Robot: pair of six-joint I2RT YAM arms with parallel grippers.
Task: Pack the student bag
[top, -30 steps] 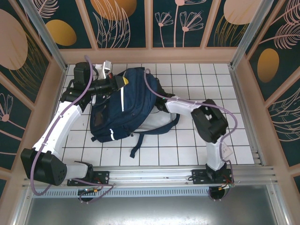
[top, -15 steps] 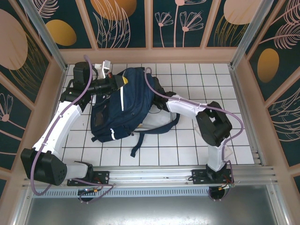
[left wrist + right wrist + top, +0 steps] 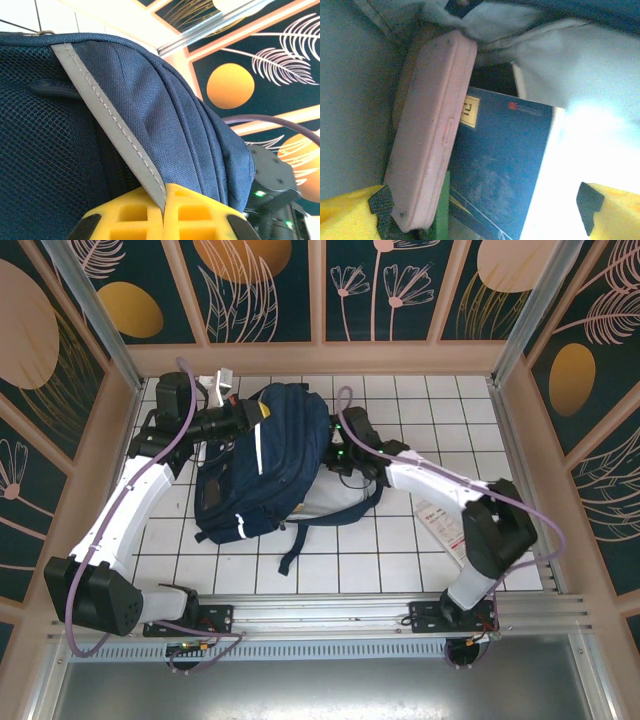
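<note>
Navy student bag (image 3: 262, 470) lies on tiled table (image 3: 420, 400), left of middle. Left gripper (image 3: 164, 202) pressed together, pinching grey stripe (image 3: 110, 125) of bag. Right gripper (image 3: 485, 212) spread wide inside bag, near pink case (image 3: 432, 130) and blue book (image 3: 500, 160).

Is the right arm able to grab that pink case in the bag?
Probably yes: the open right end effector is inside the student bag, and the pink case lies uncovered just ahead.

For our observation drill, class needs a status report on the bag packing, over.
Left tool shut on student bag reflective stripe. Right tool open at bag's opening. Pink case, blue book inside, ahead.
</note>
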